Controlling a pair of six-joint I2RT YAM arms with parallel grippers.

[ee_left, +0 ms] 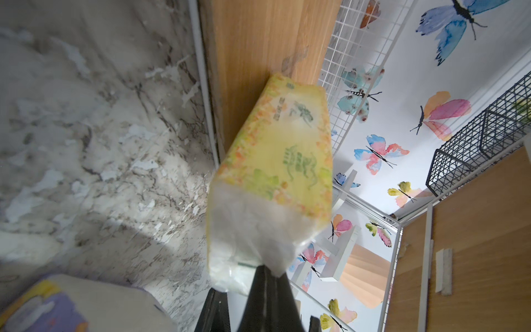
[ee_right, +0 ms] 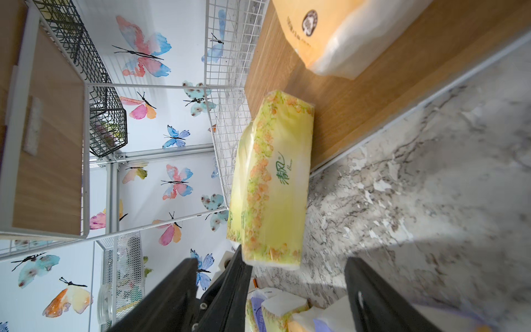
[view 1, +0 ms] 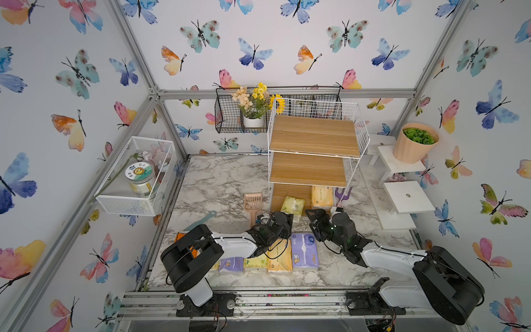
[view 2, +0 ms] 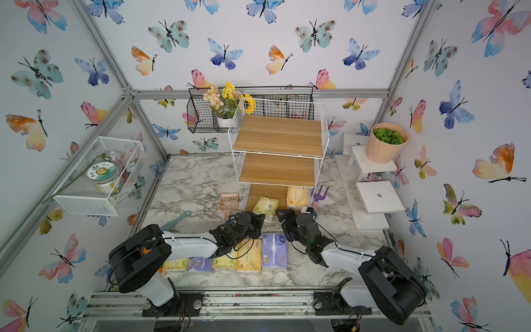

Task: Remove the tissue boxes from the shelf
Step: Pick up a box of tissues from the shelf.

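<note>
Over the bench (view 1: 224,184) before the shelf (view 1: 309,169), my left end effector (view 1: 287,219) pinches the yellow-green pack (view 1: 293,204) by its near end, long axis running back over the bottom tier (view 1: 280,195); my right end effector (view 1: 316,215) stands open alongside.

- We see the left gripper (ee_left: 255,276) only as dark fingers cut by the frame's edge, tips lost behind the blurred clear wrap of the yellow-green pack (ee_left: 273,161).
- The left arm (view 1: 232,244) hides all but slivers of the bright orange pack (view 1: 179,238).
- The middle tier (view 1: 309,169) covers the far end of the light orange pack (view 1: 322,197).
</note>
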